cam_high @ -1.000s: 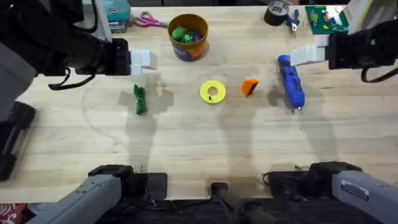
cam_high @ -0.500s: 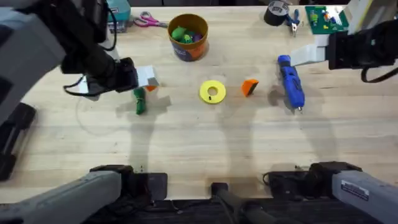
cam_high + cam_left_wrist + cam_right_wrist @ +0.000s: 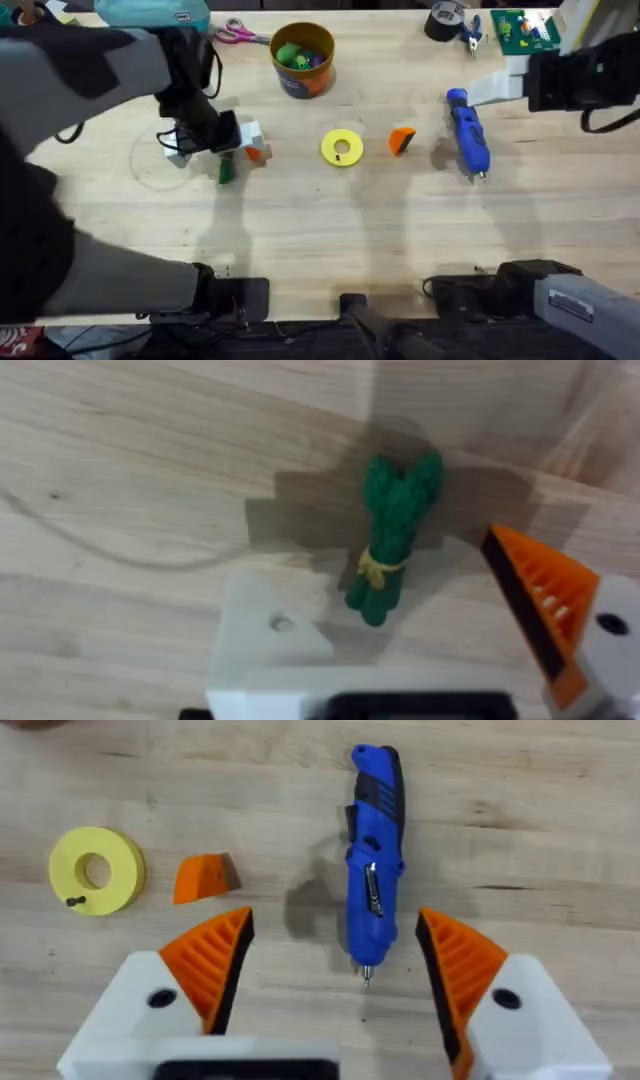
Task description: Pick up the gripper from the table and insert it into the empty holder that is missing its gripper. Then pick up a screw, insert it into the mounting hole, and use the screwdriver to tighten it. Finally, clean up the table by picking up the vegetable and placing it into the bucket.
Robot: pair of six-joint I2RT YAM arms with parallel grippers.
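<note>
Wooden table (image 3: pixel 300 220) | bucket (image 3: pixel 303 60): green, purple items inside | left tool (image 3: pixel 430 620): spread over vegetable (image 3: pixel 392 535) | right tool (image 3: pixel 335 955): spread

1 screwdriver (image 3: pixel 468 133), 1 loose gripper (image 3: pixel 401 139), 1 bucket (image 3: pixel 303 59), 1 yellow disc (image 3: pixel 342 147), 1 vegetable (image 3: pixel 391 536).

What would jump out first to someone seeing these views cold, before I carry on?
Probably the left end effector, low over the green vegetable bundle at the table's left, with an orange pad on one finger and a bare white holder as the other. Next, the blue screwdriver lying on the right below the open right end effector, with the loose orange wedge and yellow disc mid-table.
</note>
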